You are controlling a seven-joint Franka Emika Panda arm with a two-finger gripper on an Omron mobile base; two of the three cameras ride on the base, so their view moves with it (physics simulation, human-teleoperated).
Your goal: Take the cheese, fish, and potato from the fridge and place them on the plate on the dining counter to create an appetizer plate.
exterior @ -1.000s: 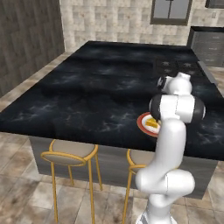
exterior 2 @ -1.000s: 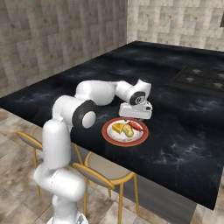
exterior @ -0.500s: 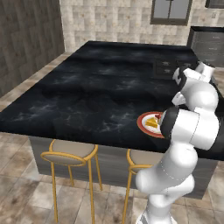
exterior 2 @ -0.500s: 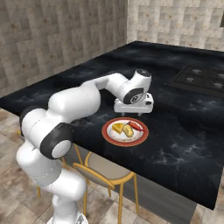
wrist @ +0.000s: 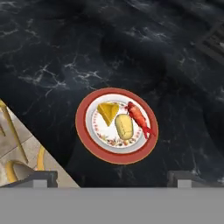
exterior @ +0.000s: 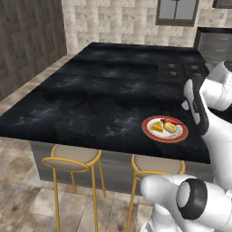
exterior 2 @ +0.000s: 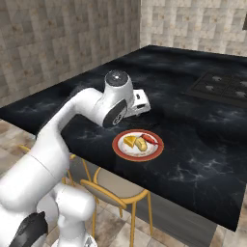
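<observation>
Lying diagonally across plate (wrist: 87, 135): fish (wrist: 138, 118)

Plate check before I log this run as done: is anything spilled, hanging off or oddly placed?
Nothing stands out. The cheese, potato and fish all lie inside the plate, which sits flat on the dining counter near its edge.
</observation>
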